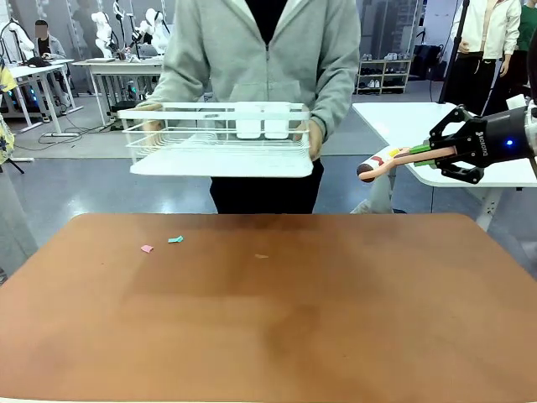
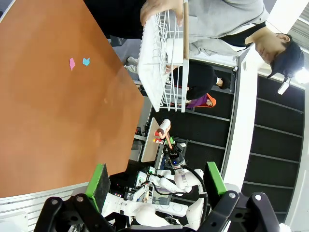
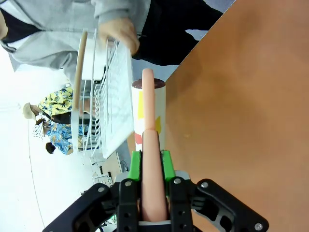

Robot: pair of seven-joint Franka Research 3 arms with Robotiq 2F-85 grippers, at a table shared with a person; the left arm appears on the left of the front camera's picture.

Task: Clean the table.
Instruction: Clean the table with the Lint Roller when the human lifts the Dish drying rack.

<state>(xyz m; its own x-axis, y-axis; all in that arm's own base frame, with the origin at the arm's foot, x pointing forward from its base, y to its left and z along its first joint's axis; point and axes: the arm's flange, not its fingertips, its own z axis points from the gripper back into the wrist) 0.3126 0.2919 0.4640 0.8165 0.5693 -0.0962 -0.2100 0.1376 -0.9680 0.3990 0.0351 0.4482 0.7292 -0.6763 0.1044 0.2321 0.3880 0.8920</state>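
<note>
The reddish-brown table (image 1: 268,336) spreads across the front view. On its far left lie a pink paper scrap (image 1: 147,248) and a teal one (image 1: 175,239), with a small tan crumb (image 1: 262,256) near the middle. My right gripper (image 1: 424,154) hangs past the table's far right corner, shut on the pink handle of a roller (image 1: 377,165) with a white head. In the right wrist view the handle (image 3: 149,145) sits between the green pads of that gripper (image 3: 150,159). My left gripper (image 2: 157,181) is open and holds nothing; both scraps (image 2: 72,63) show far ahead of it.
A person in a grey hoodie stands at the far edge and holds a white wire dish rack (image 1: 220,138) in both hands, above the table's edge. A white-topped table (image 1: 403,117) stands behind my right gripper. Other people and benches are farther back.
</note>
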